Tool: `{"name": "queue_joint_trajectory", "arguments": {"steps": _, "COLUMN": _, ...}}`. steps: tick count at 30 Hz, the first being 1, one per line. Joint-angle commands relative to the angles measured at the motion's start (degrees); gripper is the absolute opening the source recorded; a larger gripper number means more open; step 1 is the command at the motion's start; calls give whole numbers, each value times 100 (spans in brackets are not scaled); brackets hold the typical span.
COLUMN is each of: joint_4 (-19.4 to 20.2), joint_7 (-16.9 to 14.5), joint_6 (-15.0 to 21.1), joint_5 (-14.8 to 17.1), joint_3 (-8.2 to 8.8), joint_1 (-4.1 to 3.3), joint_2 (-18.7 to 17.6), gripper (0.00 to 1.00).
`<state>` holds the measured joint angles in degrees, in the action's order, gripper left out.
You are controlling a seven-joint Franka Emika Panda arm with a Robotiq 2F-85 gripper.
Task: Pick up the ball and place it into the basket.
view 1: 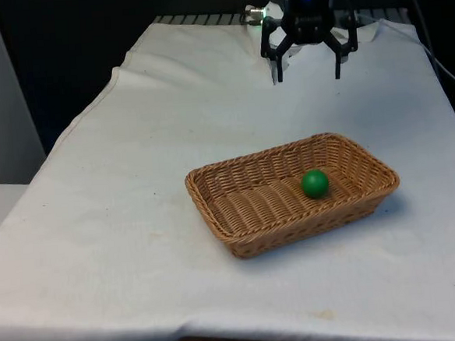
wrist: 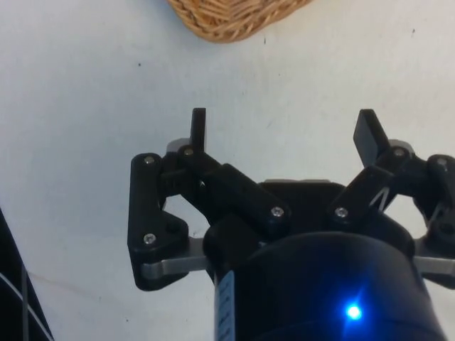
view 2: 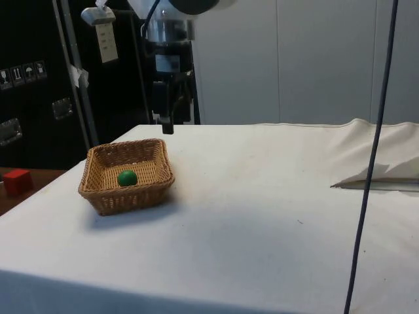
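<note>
A green ball (view 1: 315, 183) lies inside the wicker basket (view 1: 240, 234), towards the front view's right half of it. From the side the ball (view 2: 127, 177) rests on the floor of the basket (view 2: 105, 199). My gripper (view 1: 307, 75) hangs open and empty above the cloth, well behind the basket and clear of it. In the side view the gripper (view 2: 168, 125) is just past the basket's far rim. The wrist view has both fingers (wrist: 198, 129) spread wide over bare cloth, with the basket's edge (wrist: 227, 18) beyond them.
The white cloth (view 1: 137, 223) covers the table, with folds at the side view's right (view 2: 373, 170). A red block (view 2: 16, 180) sits on a lower surface off the table. A black cable (view 2: 370, 163) hangs in front of the side camera.
</note>
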<state>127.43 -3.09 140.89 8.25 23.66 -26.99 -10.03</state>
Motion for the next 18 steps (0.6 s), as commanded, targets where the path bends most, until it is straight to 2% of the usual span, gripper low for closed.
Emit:
{"name": "queue_joint_trajectory", "arguments": {"steps": 1, "joint_4": 109, "joint_7": 126, "joint_6": 74, "joint_5": -143, "joint_3": 40, "joint_1": -29, "joint_2": 80, "gripper": 100}}
{"name": "queue_joint_trajectory", "arguments": {"steps": 2, "joint_4": 40, "joint_7": 11, "joint_6": 6, "joint_5": -11, "joint_3": 0, "joint_1": 0, "joint_2": 29, "gripper": 100}}
{"name": "queue_joint_trajectory", "arguments": {"steps": 3, "joint_4": 149, "joint_7": 143, "joint_6": 86, "joint_5": -155, "joint_3": 40, "joint_1": -29, "joint_2": 103, "gripper": 100}}
{"name": "queue_joint_trajectory", "arguments": {"steps": 5, "joint_4": 241, "joint_7": 212, "joint_6": 103, "joint_5": -206, "joint_3": 34, "joint_1": -23, "joint_2": 178, "gripper": 100}}
{"name": "queue_joint_trajectory", "arguments": {"steps": 9, "joint_4": 355, "joint_7": 292, "joint_6": 155, "joint_5": -235, "joint_3": 29, "joint_1": -23, "joint_2": 252, "gripper": 100}}
{"name": "queue_joint_trajectory", "arguments": {"steps": 10, "joint_4": 304, "joint_7": 178, "joint_6": 80, "joint_5": -120, "joint_3": 6, "joint_1": 0, "joint_2": 229, "gripper": 100}}
{"name": "queue_joint_trajectory", "arguments": {"steps": 11, "joint_4": 378, "joint_7": 315, "joint_6": 166, "joint_5": -241, "joint_3": 29, "joint_1": -23, "joint_2": 269, "gripper": 100}}
{"name": "queue_joint_trajectory", "arguments": {"steps": 16, "joint_4": 487, "joint_7": 430, "joint_6": 218, "joint_5": -235, "joint_3": 29, "joint_1": -17, "joint_2": 327, "gripper": 100}}
{"name": "queue_joint_trajectory", "arguments": {"steps": 17, "joint_4": 441, "joint_7": 315, "joint_6": 126, "joint_5": -132, "joint_3": 0, "joint_1": 0, "joint_2": 309, "gripper": 100}}
{"name": "queue_joint_trajectory", "arguments": {"steps": 18, "joint_4": 498, "joint_7": 453, "joint_6": 229, "joint_5": -235, "joint_3": 23, "joint_1": -17, "joint_2": 332, "gripper": 100}}
